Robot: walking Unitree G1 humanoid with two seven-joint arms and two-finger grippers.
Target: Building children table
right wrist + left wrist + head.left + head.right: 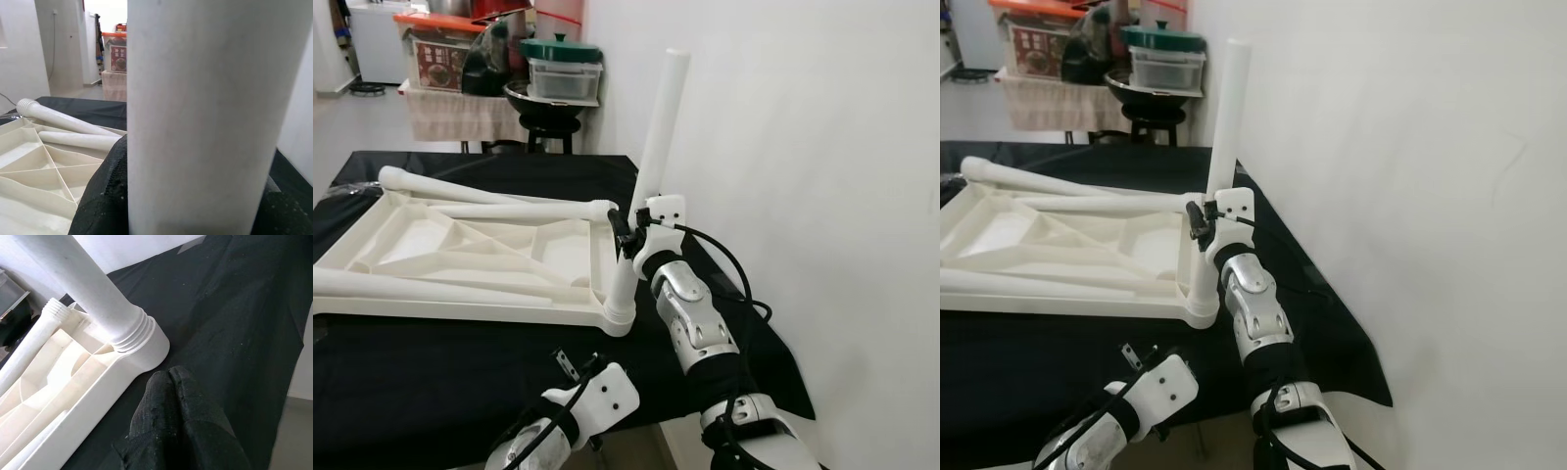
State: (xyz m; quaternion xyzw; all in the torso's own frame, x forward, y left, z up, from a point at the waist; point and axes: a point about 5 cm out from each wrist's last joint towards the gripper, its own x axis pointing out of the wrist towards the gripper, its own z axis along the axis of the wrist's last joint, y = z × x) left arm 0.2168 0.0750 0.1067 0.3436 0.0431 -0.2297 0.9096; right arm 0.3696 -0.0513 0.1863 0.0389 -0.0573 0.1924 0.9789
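Table parts lie on a black cloth (431,382) that covers the work surface across the lower and middle frame. Nearest the camera, at the bottom centre of the left eye view, the left gripper (579,367) hovers low over the cloth, its two black fingers (168,396) pressed together and holding nothing, pointed toward the near corner socket (142,345) of the upturned white tabletop (460,255). Just beyond it, right of centre, the right gripper (628,233) is closed around the upright leg (658,137), which stands in that corner socket and leans slightly to the right toward the white wall (803,147).

By my judgement the build is about a quarter done: one leg stands in its socket, and whether it is fully screwed home I cannot tell. Three loose legs rest on the tabletop: one along the near edge (411,286), one across the middle (529,210) with its end close to the right gripper, and one along the far edge (450,188) with a threaded tip at the upper left. That makes four legs and one tabletop; three sockets remain to be filled.

Farthest back, at the top of the frame, a cluttered side table (440,108) holds a green-lidded container (563,64) and other boxes.
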